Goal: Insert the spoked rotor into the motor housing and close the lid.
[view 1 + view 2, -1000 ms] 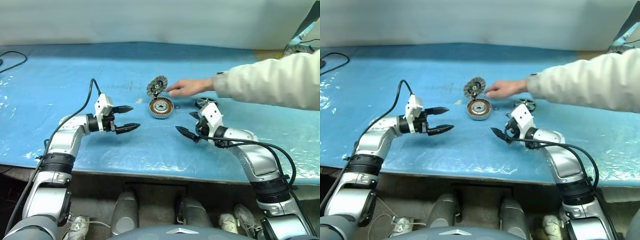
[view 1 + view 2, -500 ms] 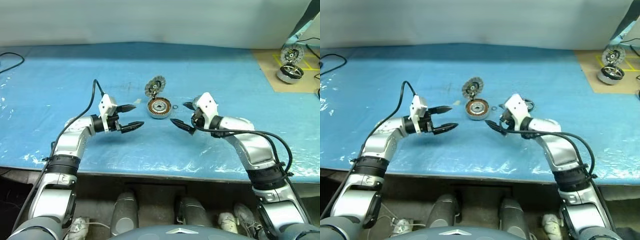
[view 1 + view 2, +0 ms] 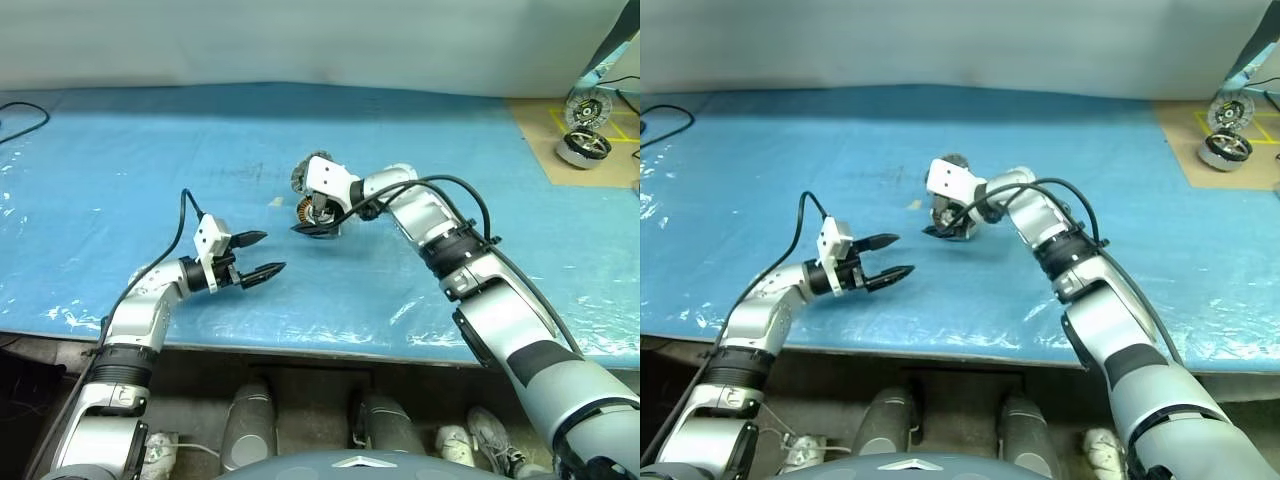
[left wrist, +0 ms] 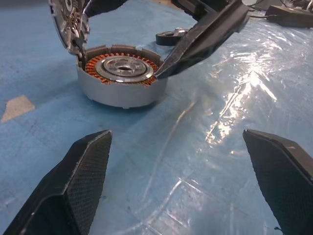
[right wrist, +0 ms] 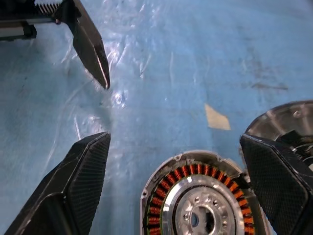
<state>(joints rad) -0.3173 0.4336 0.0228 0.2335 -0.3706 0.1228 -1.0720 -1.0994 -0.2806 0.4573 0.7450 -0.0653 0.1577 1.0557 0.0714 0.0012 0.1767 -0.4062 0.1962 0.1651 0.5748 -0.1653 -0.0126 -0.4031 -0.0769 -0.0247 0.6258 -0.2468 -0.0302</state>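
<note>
The table (image 3: pixel 120 150), under its blue plastic sheet, carried the work. My right claw (image 3: pixel 318 215) hung directly over the motor housing (image 4: pixel 122 81), fingers spread wide apart and empty; one fingertip stood at the housing's near rim, and I could not tell whether it touched. My left claw (image 3: pixel 258 255) hovered above the sheet, near the housing on my left, fingers likewise apart and empty. The housing sat near the table's middle, its copper windings exposed. The lid (image 4: pixel 68 22) stood upright at the housing's far edge, open. The rotor (image 4: pixel 171 36) lay flat on the sheet just beside the housing, partly hidden behind my right claw's finger.
</note>
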